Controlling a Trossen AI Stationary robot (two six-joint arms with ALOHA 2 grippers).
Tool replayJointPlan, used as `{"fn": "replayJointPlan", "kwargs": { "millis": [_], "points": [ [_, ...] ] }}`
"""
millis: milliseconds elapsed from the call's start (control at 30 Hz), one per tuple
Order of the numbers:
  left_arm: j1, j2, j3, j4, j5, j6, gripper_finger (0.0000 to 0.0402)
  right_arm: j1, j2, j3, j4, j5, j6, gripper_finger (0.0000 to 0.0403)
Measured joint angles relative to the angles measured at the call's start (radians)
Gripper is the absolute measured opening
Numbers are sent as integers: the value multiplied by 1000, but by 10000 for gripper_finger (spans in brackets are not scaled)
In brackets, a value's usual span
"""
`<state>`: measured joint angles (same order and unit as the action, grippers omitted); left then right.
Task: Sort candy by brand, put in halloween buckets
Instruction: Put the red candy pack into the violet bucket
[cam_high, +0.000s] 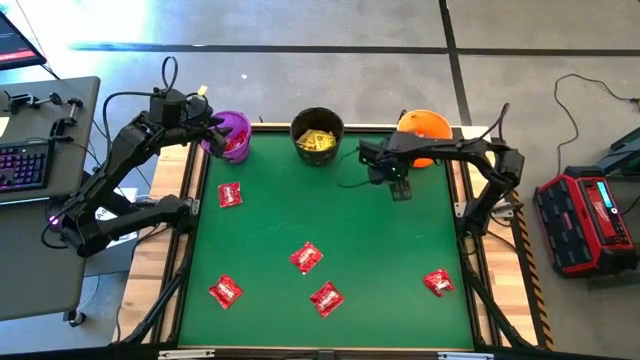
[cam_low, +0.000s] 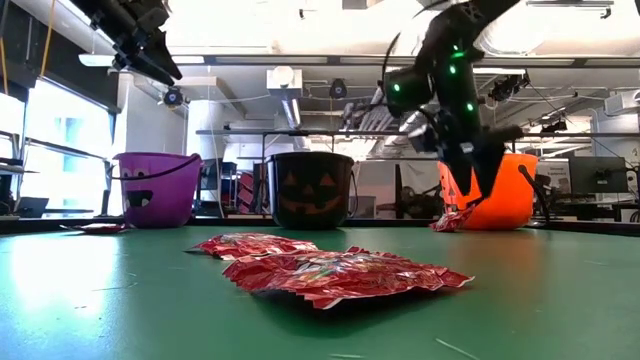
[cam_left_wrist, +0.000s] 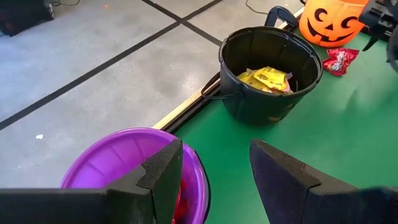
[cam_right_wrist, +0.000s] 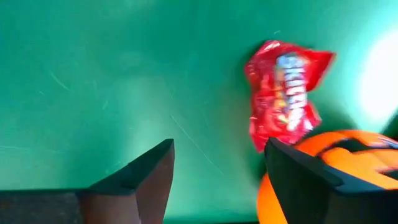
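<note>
My left gripper (cam_high: 213, 128) is open and empty above the purple bucket (cam_high: 233, 135), which holds red packets (cam_left_wrist: 181, 198). The black bucket (cam_high: 318, 135) holds yellow packets (cam_left_wrist: 266, 78). The orange bucket (cam_high: 425, 126) stands at the far right. My right gripper (cam_high: 400, 187) is open and empty, just on the near side of the orange bucket. A red packet (cam_right_wrist: 283, 93) lies flat on the mat beside that bucket, ahead of the fingers. Several more red packets lie flat on the green mat, such as one near the middle (cam_high: 306, 257).
The three buckets stand in a row along the mat's far edge. Red packets lie at the left (cam_high: 230, 195), near left (cam_high: 225, 292), near middle (cam_high: 326, 298) and near right (cam_high: 438, 282). A keyboard desk (cam_high: 30, 160) is off the table's left and a red box (cam_high: 585, 215) off its right.
</note>
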<state>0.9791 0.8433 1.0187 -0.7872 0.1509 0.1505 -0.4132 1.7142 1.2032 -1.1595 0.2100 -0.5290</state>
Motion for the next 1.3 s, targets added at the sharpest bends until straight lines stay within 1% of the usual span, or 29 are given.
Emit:
{"fn": "replayJointPlan", "kwargs": {
  "millis": [167, 300, 533, 600, 667, 733, 800, 900, 933, 1033, 1167, 1300],
  "points": [
    [0, 0, 0, -2, 0, 0, 177, 1, 0, -80, 111, 68, -29, 235],
    [0, 0, 0, -2, 0, 0, 177, -1, -1, -120, 205, 85, -29, 226],
    [0, 0, 0, -2, -2, 0, 177, -6, -1, -221, 385, 254, -36, 201],
    [0, 0, 0, -2, -1, 0, 177, -6, -1, -241, 408, 279, -28, 189],
    [0, 0, 0, -2, -1, 0, 177, -6, -1, -253, 413, 265, -23, 171],
    [0, 0, 0, -2, -1, 0, 177, -6, -1, -258, 411, 247, -13, 143],
    [0, 0, 0, -2, -1, 0, 177, 0, -1, -255, 404, 244, 18, 100],
    [0, 0, 0, -3, -1, 0, 177, 11, -1, -233, 378, 217, 76, 26],
    [0, 0, 0, -4, -1, 0, 177, 17, -1, -221, 374, 206, 91, 14],
    [0, 0, 0, -5, -1, 0, 177, 38, -1, -175, 346, 181, 156, 18],
    [0, 0, 0, -5, 0, 10, 177, 62, -1, -80, 280, 88, 237, 4],
    [-6, 0, 0, -1, 0, 35, 177, 90, -1, 42, 209, -14, 362, 5]
  ]
}}
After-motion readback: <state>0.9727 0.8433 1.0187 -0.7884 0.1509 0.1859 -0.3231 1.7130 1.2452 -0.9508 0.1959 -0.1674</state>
